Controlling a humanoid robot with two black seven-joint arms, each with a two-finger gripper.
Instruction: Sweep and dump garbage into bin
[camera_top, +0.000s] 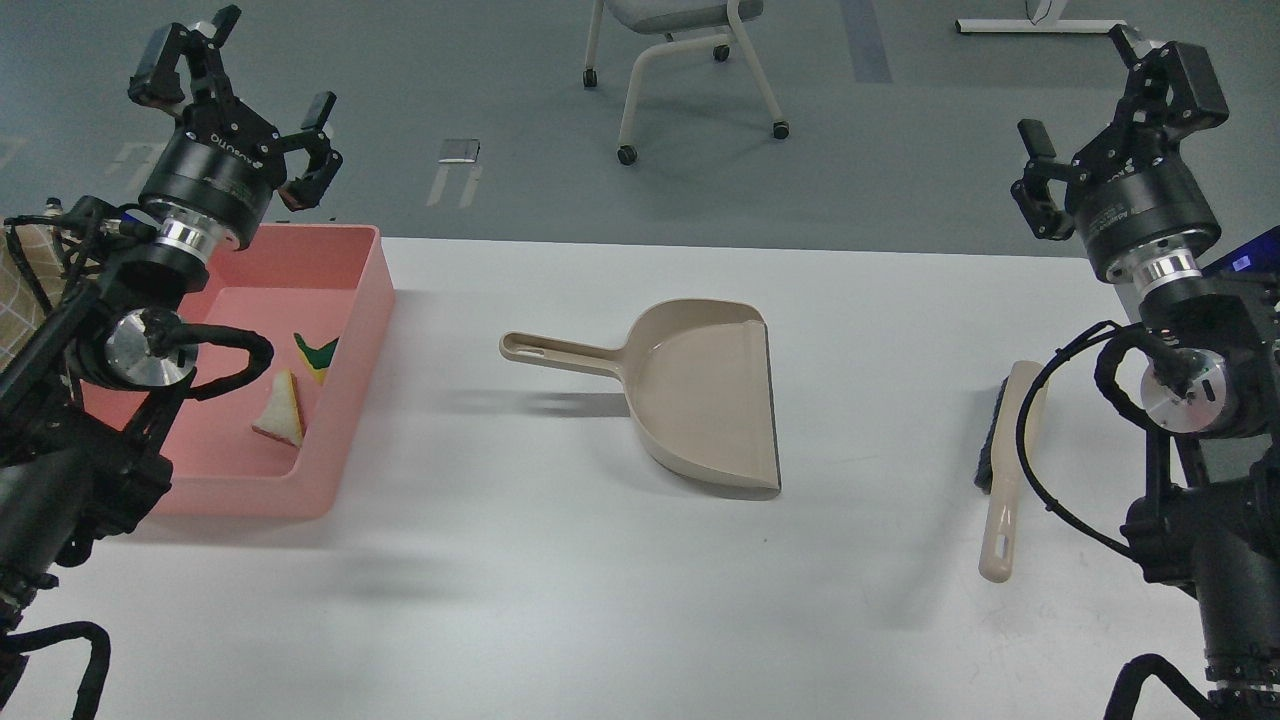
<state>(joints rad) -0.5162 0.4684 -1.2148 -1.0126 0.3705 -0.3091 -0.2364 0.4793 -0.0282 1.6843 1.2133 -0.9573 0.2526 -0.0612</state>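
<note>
The pink bin (350, 330) sits at 9 o'clock on the white table (600, 600), its near rim partly hidden behind the left arm. Inside it lies the garbage: the triangular bread slice (281, 409) rests on the tub floor toward the near right corner, and the yellow-and-green sponge (318, 355) lies just beyond it, at about 1 o'clock from the bread, close to the right wall (the two pieces are near each other but apart).

The beige dustpan (700, 400) lies flat at the table's centre, nothing visible in its scoop, handle pointing to 9 o'clock toward the bin, mouth facing 3 o'clock. The brush (1005, 470) lies at 3 o'clock from it, well apart, bristles on its left side.

The left gripper (240, 75) hangs above the bin's far left corner, fingers spread, grasping nothing. The right gripper (1105, 95) is raised at 2 o'clock, likewise released and empty.
</note>
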